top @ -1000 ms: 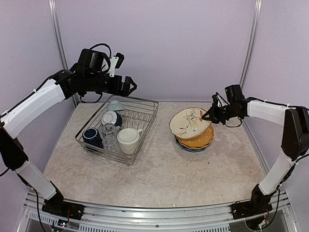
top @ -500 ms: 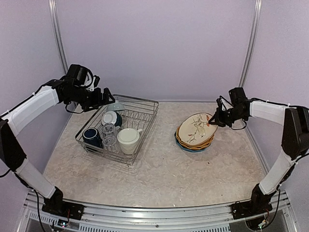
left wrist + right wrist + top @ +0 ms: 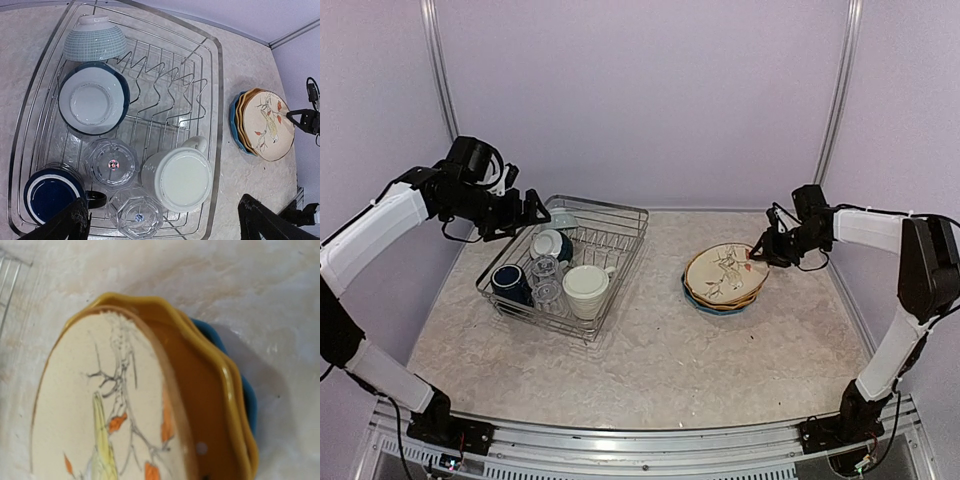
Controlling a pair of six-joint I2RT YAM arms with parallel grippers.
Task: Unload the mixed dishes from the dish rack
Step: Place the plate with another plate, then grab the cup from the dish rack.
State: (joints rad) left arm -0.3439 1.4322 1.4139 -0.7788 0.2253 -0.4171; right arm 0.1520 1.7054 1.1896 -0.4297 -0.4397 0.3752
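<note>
The dish rack (image 3: 622, 226) holds a teal bowl (image 3: 95, 42), a dark white-lined bowl (image 3: 92, 100), two clear glasses (image 3: 111, 162), a large cream mug (image 3: 182, 180) and a navy mug (image 3: 50, 192). My left gripper (image 3: 535, 212) hovers open above the rack, its fingers (image 3: 75, 222) spread wide over the mugs. The cream floral plate (image 3: 725, 270) lies slightly tilted on the yellow plate (image 3: 210, 405) and the blue plate (image 3: 247, 395). My right gripper (image 3: 757, 252) is at its right rim, opening to let it go. Its fingers are almost out of the right wrist view.
The plate stack sits on the marble tabletop (image 3: 650, 360) right of the rack. Purple walls close the back and both sides. A metal rail (image 3: 620, 440) runs along the near edge.
My right gripper has lowered the cream floral plate from a steep tilt down onto the stack. My left arm has swung left and down over the rack's back left.
</note>
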